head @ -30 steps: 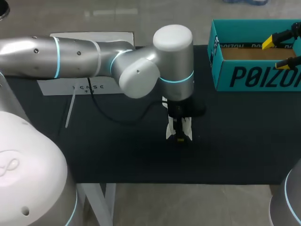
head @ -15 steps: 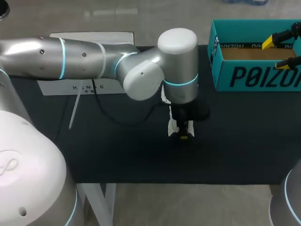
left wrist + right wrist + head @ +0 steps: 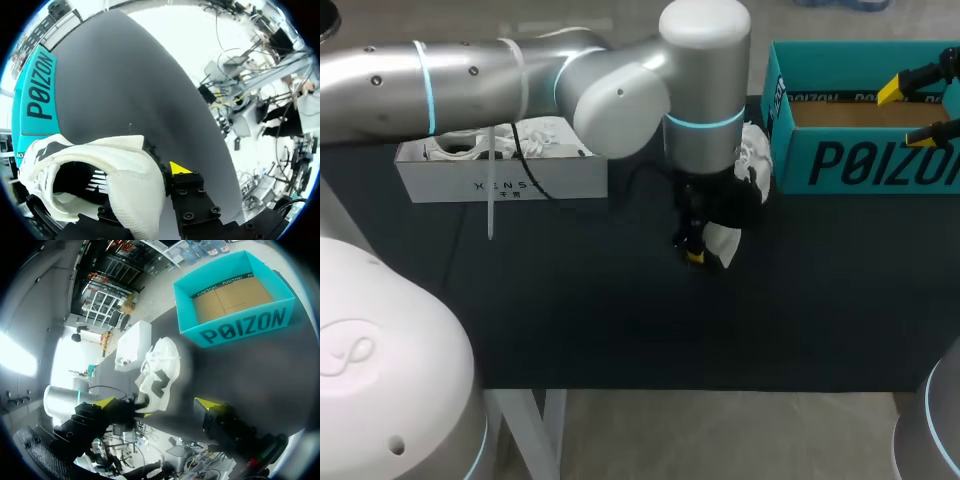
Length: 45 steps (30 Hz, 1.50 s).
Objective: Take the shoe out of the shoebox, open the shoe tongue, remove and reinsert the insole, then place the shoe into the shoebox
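Left gripper [image 3: 694, 252] pinches the heel collar of the white shoe [image 3: 120, 170], over the worktop [image 3: 620, 320] just beside the teal shoebox [image 3: 865, 165]. Right gripper [image 3: 910, 112] is spread, over the empty shoebox. Shoe is out; insole status cannot be determined; boxing judged outstanding.

Tally, with the teal shoebox [image 3: 865, 165] as marker.
- Shoeboxes: one.
- Shoes: one, a white shoe [image 3: 752, 158] just beside the shoebox.
- Other boxes: one, a white box [image 3: 500, 182] well apart from the shoebox.
- Grippers: two, the left gripper [image 3: 695, 256] near the shoebox and the right gripper [image 3: 910, 112] at it.
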### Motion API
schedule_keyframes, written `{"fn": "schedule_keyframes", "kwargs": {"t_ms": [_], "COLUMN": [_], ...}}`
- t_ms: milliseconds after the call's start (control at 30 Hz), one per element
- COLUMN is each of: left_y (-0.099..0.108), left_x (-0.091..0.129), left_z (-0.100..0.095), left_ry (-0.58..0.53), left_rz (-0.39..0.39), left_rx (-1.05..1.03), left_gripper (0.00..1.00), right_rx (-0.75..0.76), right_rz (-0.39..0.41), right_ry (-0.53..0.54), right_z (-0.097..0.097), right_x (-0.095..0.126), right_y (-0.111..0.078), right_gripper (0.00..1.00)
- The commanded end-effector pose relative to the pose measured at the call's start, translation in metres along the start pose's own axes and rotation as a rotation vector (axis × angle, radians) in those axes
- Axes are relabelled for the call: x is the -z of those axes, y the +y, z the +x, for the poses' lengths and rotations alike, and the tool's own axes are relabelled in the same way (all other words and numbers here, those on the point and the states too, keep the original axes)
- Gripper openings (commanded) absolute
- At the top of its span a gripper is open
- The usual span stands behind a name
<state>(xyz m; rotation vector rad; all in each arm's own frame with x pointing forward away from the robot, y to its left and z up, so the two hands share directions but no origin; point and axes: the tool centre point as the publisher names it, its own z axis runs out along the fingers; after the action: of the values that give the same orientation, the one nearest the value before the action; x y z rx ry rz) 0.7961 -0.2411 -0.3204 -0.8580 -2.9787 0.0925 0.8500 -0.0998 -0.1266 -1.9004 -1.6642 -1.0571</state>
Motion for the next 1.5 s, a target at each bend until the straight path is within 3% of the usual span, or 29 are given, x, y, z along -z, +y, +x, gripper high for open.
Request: {"fn": "schedule_keyframes", "kwargs": {"t_ms": [33,267,333,367,433,467,500,533,1000,1067,1133,1300,1500], "left_y": [0.000,0.000,0.012,0.022,0.042,0.059,0.069,0.077,0.077,0.094,0.116,0.170,0.222], "left_x": [0.033,0.033,0.043,0.051,0.061,0.073,0.079,0.083,0.083,0.084,0.085,0.111,0.145], "left_z": [0.002,0.002,0.010,0.014,0.023,0.025,0.026,0.028,0.028,0.027,0.026,0.025,0.027], "left_ry": [0.000,0.000,0.059,0.093,0.127,0.174,0.253,0.225,0.225,0.200,0.231,0.214,0.194], "left_rz": [-0.009,-0.009,0.066,0.143,0.189,0.327,0.357,0.325,0.325,0.187,0.150,-0.068,-0.189], "left_rx": [-0.008,-0.008,-0.191,-0.292,-0.574,-0.628,-0.718,-0.753,-0.753,-0.784,-0.797,-0.817,-0.874], "left_gripper": [0.00,0.00,0.00,0.00,0.00,0.00,0.00,0.00,0.00,0.00,0.00,0.00,0.00], "right_rx": [-0.001,-0.001,-0.001,-0.001,-0.001,-0.001,-0.001,-0.001,-0.001,-0.001,-0.001,-0.001,-0.001], "right_rz": [-0.001,-0.001,-0.001,-0.001,-0.001,-0.001,-0.001,-0.001,-0.001,-0.001,-0.001,-0.001,-0.001], "right_ry": [-0.003,-0.003,-0.003,-0.003,-0.003,-0.003,-0.003,-0.003,-0.003,-0.003,-0.003,-0.003,-0.003], "right_z": [0.000,0.000,0.000,0.000,0.000,0.000,0.000,0.000,0.000,0.000,0.000,0.000,0.000], "right_x": [0.000,0.000,0.000,0.000,0.000,0.000,0.000,0.000,0.000,0.000,0.000,0.000,0.000], "right_y": [-0.001,-0.001,-0.001,-0.001,-0.001,-0.001,-0.001,-0.001,-0.001,-0.001,-0.001,-0.001,-0.001], "right_gripper": [1.00,1.00,1.00,1.00,1.00,1.00,1.00,1.00,1.00,1.00,1.00,1.00,1.00]}}
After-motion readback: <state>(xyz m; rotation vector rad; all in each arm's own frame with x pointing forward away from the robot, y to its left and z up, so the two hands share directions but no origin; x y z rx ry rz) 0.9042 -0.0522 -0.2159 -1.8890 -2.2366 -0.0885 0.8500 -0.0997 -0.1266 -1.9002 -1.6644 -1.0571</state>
